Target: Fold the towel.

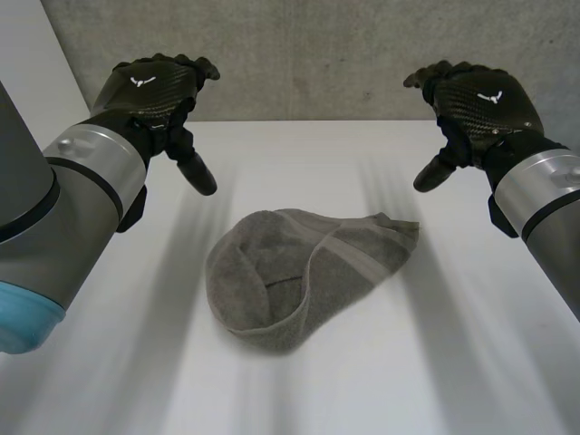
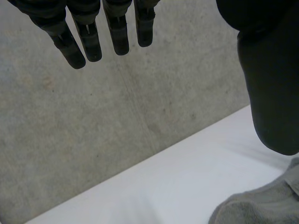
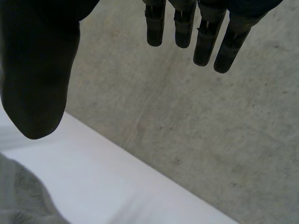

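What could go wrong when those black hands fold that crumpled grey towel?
The towel lies bunched in a heap with layers folded over one another, so the open left hand and right hand, both raised clear of it, might pinch several layers at once. Pulling then could drag the heap across the table instead of spreading it.

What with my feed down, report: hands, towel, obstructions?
Open: left hand, right hand, both off the towel. Towel crumpled, unfolded, on the table. Nothing blocking.

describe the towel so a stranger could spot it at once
Look at the white table before the concrete wall. At its middle, between the black left hand and right hand, lies the towel: a crumpled grey heap, the only soft thing there.
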